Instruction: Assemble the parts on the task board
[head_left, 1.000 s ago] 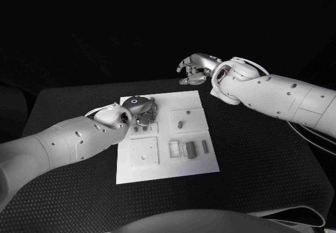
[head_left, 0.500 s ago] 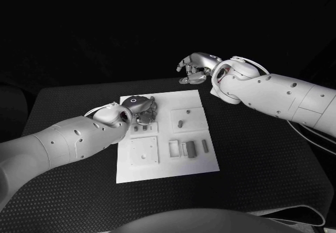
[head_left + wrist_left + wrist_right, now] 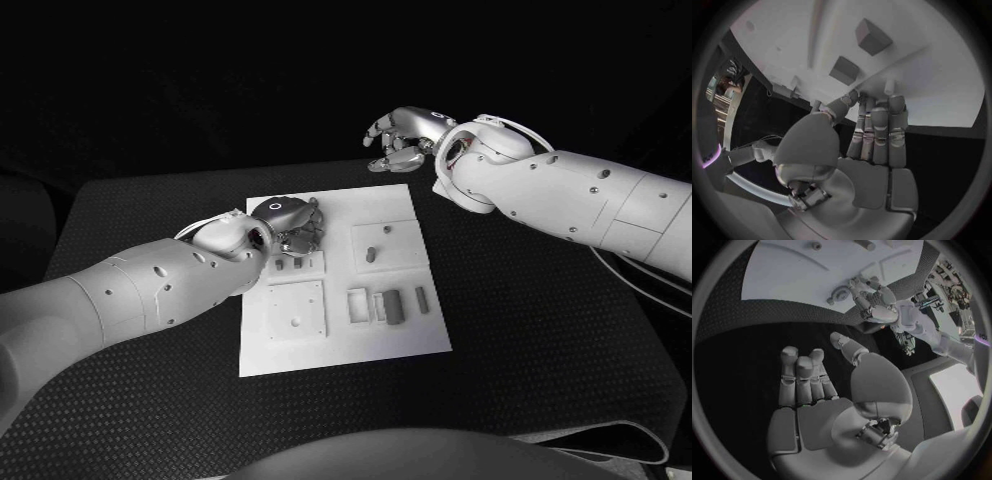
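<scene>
A black table point(image 3: 548, 340) holds the white task board point(image 3: 389, 340) in its middle. The left hand point(image 3: 289, 222) rests on the board's far left part, fingers point(image 3: 879, 125) bent down; whether they hold anything I cannot tell. Small grey parts point(image 3: 387, 305) lie near the board's middle. The right hand point(image 3: 404, 135) hangs past the far edge, fingers point(image 3: 801, 377) apart, holding nothing.

Matt board, shiny hands, rough table

The white board point(image 3: 397, 340) looks smooth, matt plastic; both hands point(image 3: 289, 222) point(image 3: 404, 135) gleam like polished metal; the black table point(image 3: 548, 330) has a rough, dimpled, cloth-like mat; the arms point(image 3: 144, 290) are glossy white plastic.
</scene>
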`<action>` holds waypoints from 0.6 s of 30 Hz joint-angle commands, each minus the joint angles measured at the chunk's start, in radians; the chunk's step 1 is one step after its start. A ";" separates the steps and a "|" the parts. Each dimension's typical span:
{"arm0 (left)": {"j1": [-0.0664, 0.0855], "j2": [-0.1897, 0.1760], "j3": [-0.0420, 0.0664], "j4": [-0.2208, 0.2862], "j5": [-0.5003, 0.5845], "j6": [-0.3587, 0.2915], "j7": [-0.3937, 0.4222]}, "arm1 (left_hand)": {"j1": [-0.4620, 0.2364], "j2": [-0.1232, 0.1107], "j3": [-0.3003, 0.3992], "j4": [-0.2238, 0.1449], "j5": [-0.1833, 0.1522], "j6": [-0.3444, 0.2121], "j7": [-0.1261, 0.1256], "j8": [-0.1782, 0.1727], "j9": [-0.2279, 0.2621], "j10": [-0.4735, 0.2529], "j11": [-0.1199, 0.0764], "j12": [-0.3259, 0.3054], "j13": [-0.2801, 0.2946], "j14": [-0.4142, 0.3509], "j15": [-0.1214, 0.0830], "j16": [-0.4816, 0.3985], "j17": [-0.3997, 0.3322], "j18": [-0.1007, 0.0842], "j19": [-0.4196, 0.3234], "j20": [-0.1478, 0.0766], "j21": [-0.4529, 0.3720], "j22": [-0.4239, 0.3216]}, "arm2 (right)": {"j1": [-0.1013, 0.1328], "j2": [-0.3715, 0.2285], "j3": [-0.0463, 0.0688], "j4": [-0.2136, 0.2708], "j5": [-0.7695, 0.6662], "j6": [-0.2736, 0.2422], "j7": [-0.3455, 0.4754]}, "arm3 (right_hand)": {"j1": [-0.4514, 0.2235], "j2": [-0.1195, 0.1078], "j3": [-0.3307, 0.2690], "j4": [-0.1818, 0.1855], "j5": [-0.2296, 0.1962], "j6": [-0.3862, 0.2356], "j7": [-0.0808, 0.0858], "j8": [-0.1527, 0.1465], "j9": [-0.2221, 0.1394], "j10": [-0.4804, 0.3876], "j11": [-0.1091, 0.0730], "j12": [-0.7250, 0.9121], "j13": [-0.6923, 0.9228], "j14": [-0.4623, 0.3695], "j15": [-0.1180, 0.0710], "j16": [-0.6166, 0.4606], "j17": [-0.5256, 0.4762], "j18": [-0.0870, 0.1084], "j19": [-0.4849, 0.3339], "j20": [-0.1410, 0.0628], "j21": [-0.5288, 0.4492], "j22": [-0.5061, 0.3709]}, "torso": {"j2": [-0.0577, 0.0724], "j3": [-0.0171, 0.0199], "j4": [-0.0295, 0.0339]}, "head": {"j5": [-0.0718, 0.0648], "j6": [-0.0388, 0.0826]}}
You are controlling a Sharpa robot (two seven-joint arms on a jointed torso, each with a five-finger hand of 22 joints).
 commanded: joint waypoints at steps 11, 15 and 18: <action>-0.004 0.009 -0.002 -0.006 0.006 0.056 0.008 | 0.001 0.032 0.008 0.001 0.007 0.017 0.002 0.009 0.000 0.012 0.000 0.006 0.006 0.013 -0.009 0.012 -0.004 0.098 0.018 -0.001 0.013 0.020 | 0.000 0.001 0.001 0.000 -0.003 0.003 0.006 | 0.000 0.007 -0.004 -0.002 0.001 -0.012 0.033 0.004 -0.001 -0.002 0.003 0.006 -0.001 -0.002 0.005 0.000 -0.002 0.024 -0.003 -0.006 -0.003 0.008 | 0.000 0.0001 0.0001 | -0.001 -0.001; -0.004 0.010 -0.002 -0.008 0.006 0.066 0.005 | -0.002 0.037 0.013 0.000 0.007 0.027 -0.003 0.013 0.000 0.026 -0.004 -0.002 0.007 0.021 -0.013 0.013 -0.009 0.099 0.024 -0.004 0.017 0.019 | 0.000 0.001 0.001 0.001 -0.003 0.003 0.006 | 0.000 0.007 -0.004 -0.002 0.000 -0.012 0.033 0.004 -0.001 -0.002 0.003 0.006 -0.001 -0.002 0.005 0.000 -0.002 0.024 -0.003 -0.006 -0.003 0.008 | 0.000 -0.0002 0.0002 | -0.002 -0.001; -0.004 0.010 -0.002 -0.008 0.006 0.074 0.004 | -0.003 0.040 0.015 -0.001 0.008 0.031 -0.004 0.015 -0.001 0.033 -0.006 -0.007 0.008 0.024 -0.015 0.013 -0.011 0.099 0.026 -0.006 0.018 0.019 | 0.000 0.001 0.001 0.001 -0.003 0.003 0.006 | 0.000 0.007 -0.004 -0.002 0.000 -0.012 0.033 0.004 -0.001 -0.002 0.003 0.006 -0.001 -0.002 0.005 0.000 -0.002 0.024 -0.003 -0.006 -0.003 0.008 | 0.000 -0.0002 0.0001 | -0.001 -0.002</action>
